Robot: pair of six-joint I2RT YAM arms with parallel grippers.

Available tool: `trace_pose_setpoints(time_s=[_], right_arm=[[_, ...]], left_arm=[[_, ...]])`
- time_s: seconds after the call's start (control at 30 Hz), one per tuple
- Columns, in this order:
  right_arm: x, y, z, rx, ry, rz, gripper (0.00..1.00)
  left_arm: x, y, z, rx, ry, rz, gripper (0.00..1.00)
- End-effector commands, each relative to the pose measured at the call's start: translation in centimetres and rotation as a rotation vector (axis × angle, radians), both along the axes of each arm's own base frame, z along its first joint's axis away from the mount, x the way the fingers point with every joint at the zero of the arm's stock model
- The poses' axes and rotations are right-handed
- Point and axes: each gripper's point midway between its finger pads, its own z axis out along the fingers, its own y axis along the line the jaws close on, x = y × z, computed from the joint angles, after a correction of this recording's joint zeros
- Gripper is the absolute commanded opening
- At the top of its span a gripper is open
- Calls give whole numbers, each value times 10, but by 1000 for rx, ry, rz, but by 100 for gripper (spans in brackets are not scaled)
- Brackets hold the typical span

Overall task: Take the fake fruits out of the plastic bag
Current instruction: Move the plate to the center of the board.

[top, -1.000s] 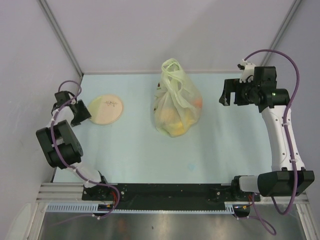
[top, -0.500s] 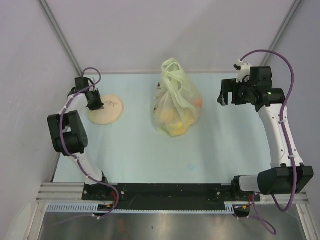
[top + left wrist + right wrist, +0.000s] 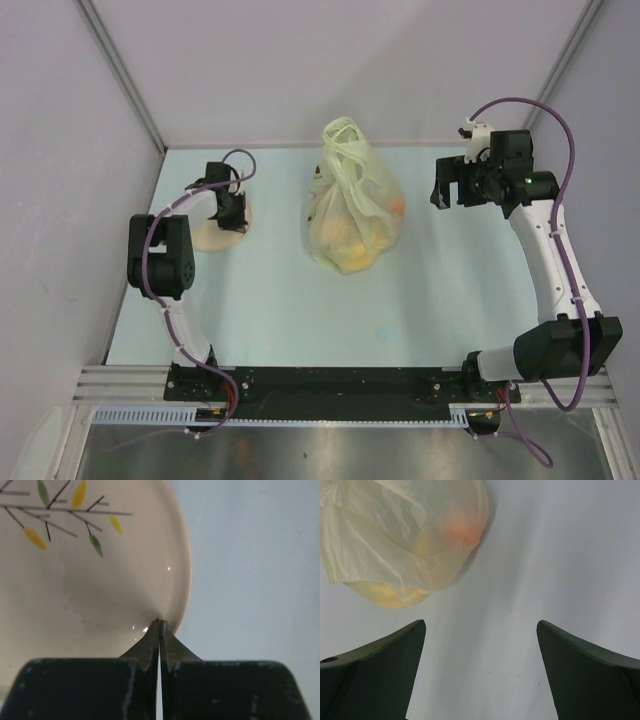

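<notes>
The plastic bag [image 3: 352,215] stands knotted at mid-table, pale yellow-green and translucent. The fake fruits show through it: an orange patch [image 3: 396,207] on its right side and yellow shapes [image 3: 350,242] low down. In the right wrist view the plastic bag [image 3: 395,535] fills the upper left, with the orange one [image 3: 462,530] glowing through. My right gripper [image 3: 446,194] hangs open to the right of the bag, apart from it, nothing between its fingers [image 3: 480,625]. My left gripper [image 3: 231,212] is shut, its tips [image 3: 159,622] together over the plate's right rim.
A round cream plate [image 3: 205,236] with a painted twig and leaves [image 3: 75,580] lies left of the bag. Grey walls enclose the pale blue table on three sides. Both arm bases sit on the black rail at the near edge.
My left arm has swung from the table's left edge rightward over the plate, and its jaws have closed. The right gripper has drifted slightly left towards the bag.
</notes>
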Motion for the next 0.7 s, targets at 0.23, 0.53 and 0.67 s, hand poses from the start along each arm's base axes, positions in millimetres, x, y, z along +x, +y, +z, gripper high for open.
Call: trace_pose_setpoints(time_s=[0.23,0.53,0.67], right_arm=[[5,3,11,-19,-61,26,98],[-3,11,12,-30,-64,61,98],[-4,16,12,-30,-61,77,98]], left_arm=[[-90,-81,-31,-60,162,-293,0],[-174,-134,-31,-100,174,-489,0],[-209,-163,-26,-109,129,-614,0]])
